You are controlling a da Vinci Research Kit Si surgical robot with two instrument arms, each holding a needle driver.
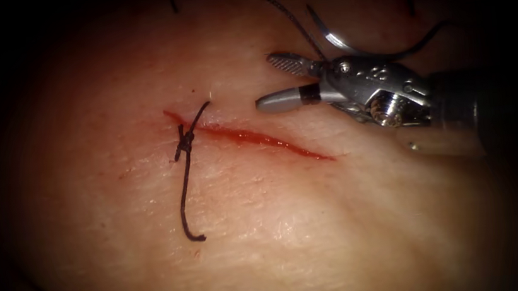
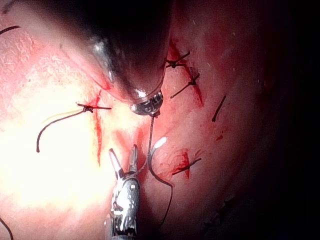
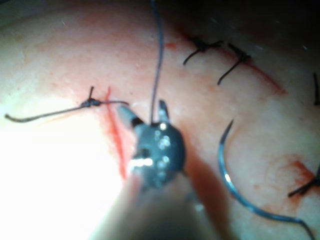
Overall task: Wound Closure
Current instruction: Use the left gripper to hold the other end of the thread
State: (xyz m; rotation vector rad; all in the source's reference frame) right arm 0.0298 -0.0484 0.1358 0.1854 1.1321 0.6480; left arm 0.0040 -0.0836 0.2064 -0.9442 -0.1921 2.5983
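Observation:
The cut (image 1: 252,138) runs slantwise across the tissue (image 1: 280,238), with red fluid along it. One tied stitch (image 1: 185,140) crosses its left end, its tails lying loose. My right tool (image 1: 275,82) hovers just above the cut's right half with its jaws open and gripping nothing. A straight thread (image 1: 284,16) runs down into the gap near their hinge, seen also as the thread (image 3: 156,60). The curved needle (image 1: 329,33) lies free on the tissue behind the right tool, not in the tissue; the needle (image 3: 226,175) trails thread. The left tool (image 2: 147,104) holds the thread (image 2: 150,132) in its closed jaws.
Several tied stitches (image 3: 239,60) close other cuts (image 2: 197,90) farther off. The long loose tail (image 1: 183,203) of the near stitch lies on the tissue below the cut. The right tool (image 2: 124,172) stands close to the needle (image 2: 151,165).

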